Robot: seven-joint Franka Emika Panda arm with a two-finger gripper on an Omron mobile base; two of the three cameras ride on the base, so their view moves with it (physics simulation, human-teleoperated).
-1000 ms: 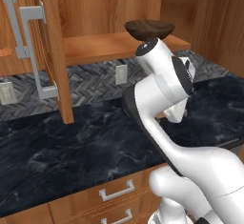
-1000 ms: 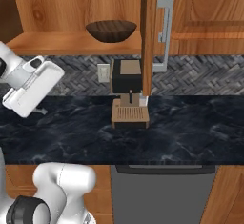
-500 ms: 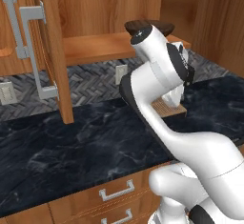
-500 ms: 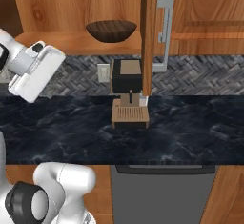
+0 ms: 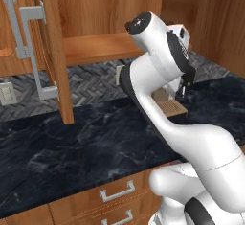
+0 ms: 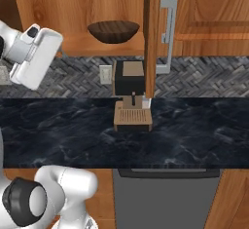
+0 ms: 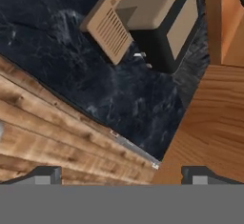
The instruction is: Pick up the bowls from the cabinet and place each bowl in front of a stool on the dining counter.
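Bowl: 1 dark brown wood-grained bowl (image 6: 113, 31) sits upright on the cabinet shelf (image 6: 104, 48), near the shelf's front edge, just left of the open door's edge.
Handling: I judge it stiff and fairly light, wood by the look, so not brittle; the outer curve may be slick and the round shape could rock if nudged.
Where to take hold: my guess is the rim, 1 finger inside and 1 outside, on the side nearest me.
My claw: the gripper (image 7: 122, 175) has its 2 tips spread wide, nothing between them.
Below: the coffee machine (image 6: 130, 94) stands on the black marble counter (image 6: 194, 130) right under the bowl, so a dropped bowl would hit it.
Door: the cabinet door (image 6: 151, 33) with its grey bar handle (image 6: 168, 28) stands open beside the bowl; I should keep clear of it.
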